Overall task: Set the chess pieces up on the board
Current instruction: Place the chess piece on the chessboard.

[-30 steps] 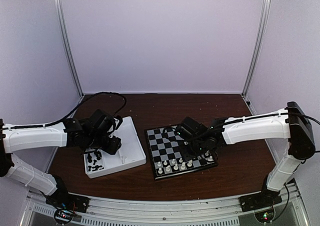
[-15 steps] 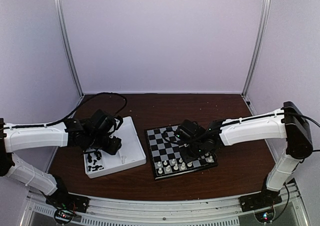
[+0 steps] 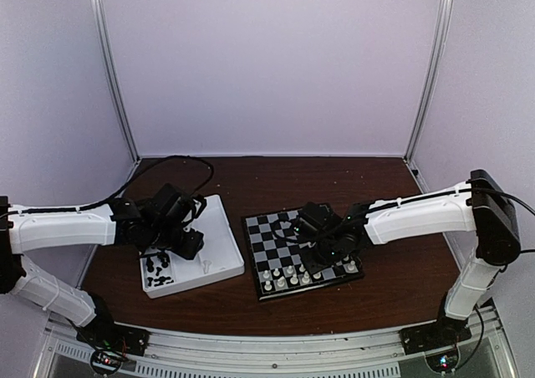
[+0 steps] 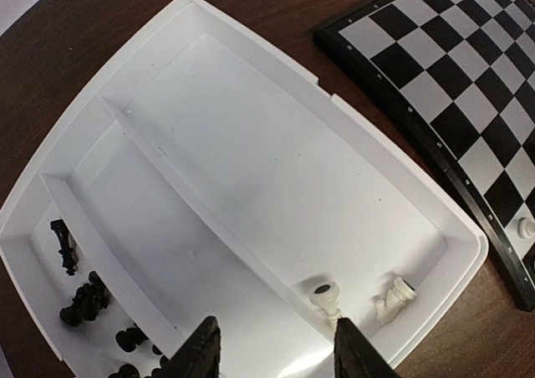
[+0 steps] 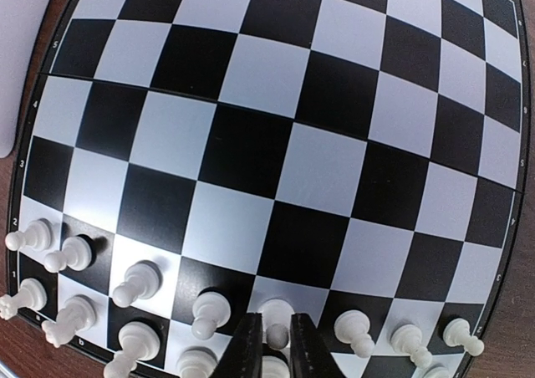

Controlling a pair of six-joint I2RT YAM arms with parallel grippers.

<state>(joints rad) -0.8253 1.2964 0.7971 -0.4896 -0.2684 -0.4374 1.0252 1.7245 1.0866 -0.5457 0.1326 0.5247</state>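
Observation:
The board (image 3: 282, 234) lies right of centre, with cream-white chess pieces (image 3: 292, 276) standing in its two near rows. My right gripper (image 3: 328, 249) is low over those rows. In the right wrist view its jaws (image 5: 276, 338) are shut on the head of a white pawn (image 5: 274, 313), which stands on a pale square of the board (image 5: 251, 152). My left gripper (image 4: 276, 344) hangs open over the white tray (image 4: 251, 144) with nothing between its fingers. Two white pieces (image 4: 326, 296) (image 4: 394, 298) lie on their sides in the tray near its right finger.
Several black pieces (image 4: 84, 298) lie in the tray's narrow end compartments, also visible from above (image 3: 156, 265). The tray (image 3: 216, 232) sits left of the board, almost touching it. Brown table (image 3: 393, 269) surrounds both, with walls close on three sides.
My right gripper has shifted slightly left and settled over the near pawn row with the pawn. The left arm has not moved.

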